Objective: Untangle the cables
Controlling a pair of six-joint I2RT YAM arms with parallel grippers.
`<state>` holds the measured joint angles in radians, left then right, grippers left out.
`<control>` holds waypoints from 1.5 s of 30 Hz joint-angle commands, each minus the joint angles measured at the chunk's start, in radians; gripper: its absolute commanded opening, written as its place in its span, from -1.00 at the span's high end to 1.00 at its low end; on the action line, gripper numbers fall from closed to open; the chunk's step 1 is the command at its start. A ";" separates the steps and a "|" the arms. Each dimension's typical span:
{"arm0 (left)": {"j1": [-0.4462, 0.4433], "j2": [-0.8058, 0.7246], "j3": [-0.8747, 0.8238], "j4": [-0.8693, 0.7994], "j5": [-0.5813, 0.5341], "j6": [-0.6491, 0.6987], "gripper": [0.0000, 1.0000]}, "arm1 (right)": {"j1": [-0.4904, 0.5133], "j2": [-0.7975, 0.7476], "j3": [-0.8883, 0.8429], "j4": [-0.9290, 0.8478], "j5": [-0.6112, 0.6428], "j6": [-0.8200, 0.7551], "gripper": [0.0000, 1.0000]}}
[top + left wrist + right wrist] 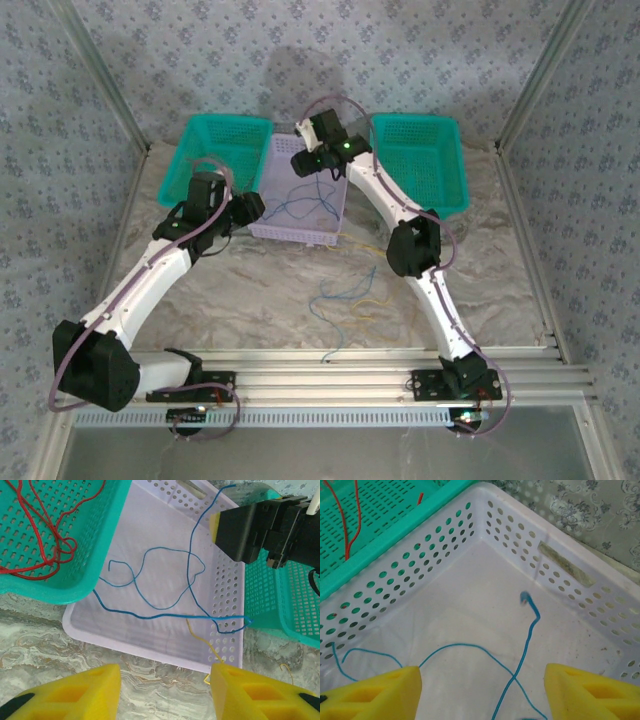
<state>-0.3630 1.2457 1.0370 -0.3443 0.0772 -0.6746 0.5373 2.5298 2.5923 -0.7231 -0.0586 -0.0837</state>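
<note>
Nearest me, blue and yellow cables (345, 295) lay loose on the table (260, 290). My left gripper (165, 669) hovered half open and empty at the lavender basket's (160, 645) near edge. Farther in, my right gripper (482, 669) was spread wide, holding nothing, over a blue cable (189, 555). A red cable (64, 541) lay in the far-left teal basket (106, 540).

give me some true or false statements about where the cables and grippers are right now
1. A blue cable lies in the lavender basket. True.
2. The red cable is in the lavender basket. False: it lies in the teal basket beside it.
3. The left gripper and the right gripper both stand open, gripping nothing. True.
4. No cables lie on the table. False: loose cables, blue and yellow, lie in front of the baskets.
</note>
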 commanded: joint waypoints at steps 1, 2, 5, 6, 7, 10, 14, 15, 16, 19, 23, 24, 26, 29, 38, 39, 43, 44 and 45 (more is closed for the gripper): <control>-0.010 0.004 0.042 -0.024 -0.017 0.008 -0.01 | 0.012 -0.113 -0.019 -0.030 0.010 -0.012 -0.36; -0.010 0.004 0.043 -0.024 -0.017 0.008 -0.01 | 0.010 -0.138 -0.029 -0.028 0.004 -0.008 -0.36; -0.012 0.004 0.044 -0.028 -0.013 0.005 -0.01 | 0.014 -0.227 -0.070 -0.025 0.005 0.004 -0.37; -0.014 0.004 0.046 -0.030 -0.013 0.006 -0.01 | 0.014 -0.258 -0.086 -0.028 0.005 0.009 -0.37; -0.018 0.003 0.047 -0.033 -0.013 0.007 -0.01 | 0.016 -0.300 -0.109 -0.034 0.005 0.018 -0.37; -0.029 -0.004 0.053 -0.049 -0.012 0.011 -0.01 | 0.021 -0.450 -0.269 -0.033 0.018 0.032 -0.38; -0.059 -0.027 0.045 -0.063 -0.017 0.012 -0.02 | 0.039 -0.703 -0.643 0.070 0.075 0.057 -0.39; -0.066 -0.030 0.043 -0.065 -0.018 0.010 -0.02 | 0.041 -0.757 -0.726 0.096 0.089 0.072 -0.40; -0.079 -0.034 0.041 -0.071 -0.018 0.007 -0.02 | 0.044 -0.815 -0.820 0.117 0.100 0.083 -0.40; -0.116 -0.032 0.041 -0.092 -0.008 0.000 -0.02 | 0.050 -0.957 -1.047 0.118 0.185 0.124 -0.41; -0.168 -0.032 0.031 -0.094 -0.005 -0.006 -0.02 | 0.052 -1.074 -1.290 0.045 0.262 0.199 -0.41; -0.179 -0.031 0.031 -0.093 -0.005 -0.005 -0.02 | 0.051 -1.099 -1.344 0.030 0.281 0.227 -0.41; -0.202 -0.023 0.031 -0.093 -0.001 -0.001 -0.02 | 0.047 -1.144 -1.465 0.030 0.304 0.281 -0.41; -0.239 0.002 0.024 -0.085 0.008 0.006 -0.02 | 0.045 -1.217 -1.594 0.052 0.323 0.350 -0.43; -0.326 0.104 0.015 -0.048 0.043 0.016 -0.02 | 0.017 -1.278 -1.766 0.117 0.298 0.415 -0.42; -0.332 0.116 0.017 -0.044 0.047 0.015 -0.02 | 0.011 -1.263 -1.772 0.149 0.292 0.416 -0.42; -0.362 0.145 0.030 -0.040 0.043 0.016 -0.01 | -0.006 -1.192 -1.768 0.195 0.290 0.405 -0.33; -0.368 0.147 0.031 -0.037 0.041 0.017 -0.01 | -0.013 -1.175 -1.761 0.203 0.278 0.402 -0.26; -0.373 0.150 0.032 -0.035 0.039 0.018 -0.01 | -0.021 -1.163 -1.758 0.217 0.266 0.397 -0.09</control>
<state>-0.7219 1.3907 1.0508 -0.4061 0.1059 -0.6712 0.5335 1.3376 0.8272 -0.5587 0.2295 0.3012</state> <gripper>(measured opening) 0.506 0.581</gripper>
